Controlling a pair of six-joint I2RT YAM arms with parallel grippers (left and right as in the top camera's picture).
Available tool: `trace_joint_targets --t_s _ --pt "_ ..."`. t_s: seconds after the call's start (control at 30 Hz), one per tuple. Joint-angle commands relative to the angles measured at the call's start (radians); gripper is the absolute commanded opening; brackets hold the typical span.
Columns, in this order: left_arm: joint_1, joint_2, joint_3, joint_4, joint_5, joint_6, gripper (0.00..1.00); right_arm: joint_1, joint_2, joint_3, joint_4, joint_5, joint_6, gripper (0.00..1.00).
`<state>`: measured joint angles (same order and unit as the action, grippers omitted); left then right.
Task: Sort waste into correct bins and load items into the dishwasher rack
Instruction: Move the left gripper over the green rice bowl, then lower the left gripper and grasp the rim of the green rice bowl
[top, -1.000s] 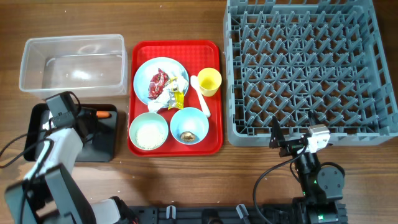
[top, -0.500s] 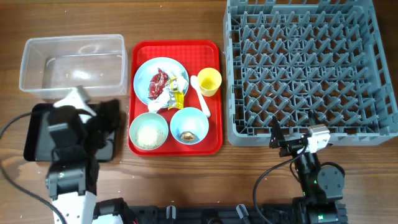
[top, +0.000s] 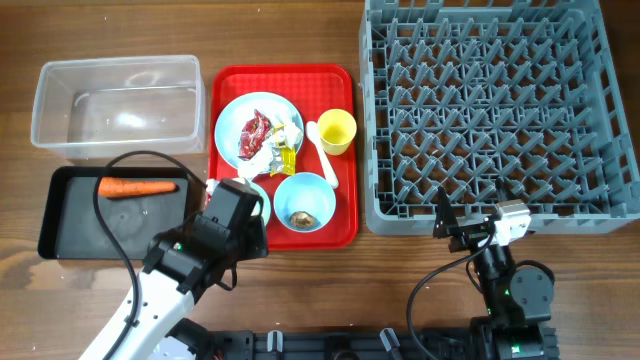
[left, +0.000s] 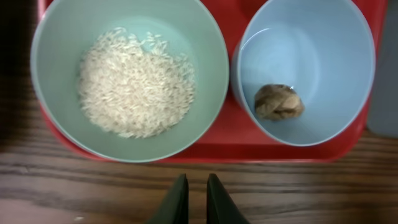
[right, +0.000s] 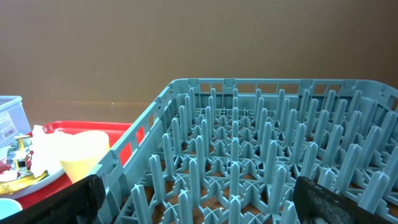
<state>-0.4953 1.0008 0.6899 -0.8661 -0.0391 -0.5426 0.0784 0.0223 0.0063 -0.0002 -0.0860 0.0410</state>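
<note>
- The waste sorting was the step in hand, as I judge it: the carrot (top: 137, 186) lay in the black tray (top: 70, 225), while the other waste sat on the tableware.
- The left gripper (left: 193, 198) hung over the near edge of the red tray (left: 233, 140), just near of the green bowl (left: 186, 25). Its fingers were almost together and held nothing.
- The next move probably calls for opening these fingers and taking the green bowl by its rim, so that the rice (left: 134, 87) can be poured into a bin. Which bin, I cannot tell.
- The right gripper (top: 472, 225) waited near the rack (top: 490, 100), fingers wide apart and empty.
- The blue bowl (left: 311, 37), just right of the green one, held a brown lump (left: 278, 101).
- The plate (top: 232, 112), at the far side of the red tray, carried the wrappers (top: 255, 133) and tissue (top: 268, 152).
- The cup (top: 336, 130) and spoon (top: 322, 152) stood right of the plate.
- The tub (top: 115, 62), far left, looked empty, and the rack held no items.
</note>
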Motion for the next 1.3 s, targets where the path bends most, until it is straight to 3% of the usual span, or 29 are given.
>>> trace_joint_targets --t_s 0.0,0.27,0.37,0.53,0.7,0.73,0.77,0.8,0.83,0.87,0.9,0.97,1.0,1.03,1.07,1.1,1.13,1.17,1.23,1.27 --pt "-0.026 0.034 0.083 -0.005 -0.106 0.065 0.1 -0.004 -0.003 -0.001 0.004 0.003 0.014 1.0" --pt "-0.053 0.233 0.088 0.047 -0.104 0.142 0.05 -0.004 -0.003 -0.001 0.004 0.003 0.014 1.0" --pt "-0.053 0.252 0.113 0.047 -0.05 0.301 0.04 -0.004 -0.003 -0.001 0.004 0.003 0.014 1.0" --pt "-0.053 0.223 0.192 0.046 -0.045 0.303 0.04 -0.004 -0.003 -0.001 0.004 0.003 0.014 1.0" --pt "-0.053 0.221 0.224 0.038 0.068 0.303 0.06 -0.004 -0.003 -0.001 0.004 0.003 0.014 1.0" --pt "-0.053 0.222 0.224 0.038 0.077 0.303 0.15 -0.004 -0.003 -0.001 0.004 0.003 0.014 1.0" --pt "-0.053 0.222 0.224 0.041 0.076 0.304 0.48 -0.004 -0.003 -0.001 0.004 0.003 0.014 1.0" --pt "-0.053 0.222 0.224 0.048 0.076 0.304 0.64 -0.004 -0.003 -0.001 0.004 0.003 0.014 1.0" --pt "-0.053 0.221 0.224 0.054 0.076 0.304 0.69 -0.004 -0.003 -0.001 0.004 0.003 0.014 1.0" --pt "-0.053 0.221 0.224 0.061 0.076 0.305 0.43 -0.004 -0.003 -0.001 0.004 0.003 0.014 1.0" --pt "-0.053 0.221 0.224 0.062 0.082 0.304 0.04 -0.004 -0.003 -0.001 0.004 0.003 0.014 1.0" --pt "-0.053 0.221 0.224 0.07 0.084 0.304 0.04 -0.004 -0.003 -0.001 0.004 0.003 0.014 1.0" --pt "-0.053 0.221 0.224 0.077 0.084 0.304 0.11 -0.004 -0.003 -0.001 0.004 0.003 0.014 1.0" --pt "-0.053 0.221 0.224 0.08 0.084 0.304 0.39 -0.004 -0.003 -0.001 0.004 0.003 0.014 1.0" --pt "-0.053 0.221 0.224 0.08 0.083 0.304 0.42 -0.004 -0.003 -0.001 0.004 0.003 0.014 1.0" --pt "-0.053 0.221 0.224 0.081 0.083 0.304 0.64 -0.004 -0.003 -0.001 0.004 0.003 0.014 1.0" --pt "-0.052 0.221 0.224 0.082 0.083 0.304 0.77 -0.004 -0.003 -0.001 0.004 0.003 0.014 1.0" --pt "-0.052 0.221 0.224 0.08 0.084 0.304 0.04 -0.004 -0.003 -0.001 0.004 0.003 0.014 1.0" --pt "-0.052 0.221 0.224 0.081 0.079 0.304 0.04 -0.004 -0.003 -0.001 0.004 0.003 0.014 1.0" --pt "-0.051 0.221 0.224 0.088 0.08 0.304 0.72 -0.004 -0.003 -0.001 0.004 0.003 0.014 1.0"
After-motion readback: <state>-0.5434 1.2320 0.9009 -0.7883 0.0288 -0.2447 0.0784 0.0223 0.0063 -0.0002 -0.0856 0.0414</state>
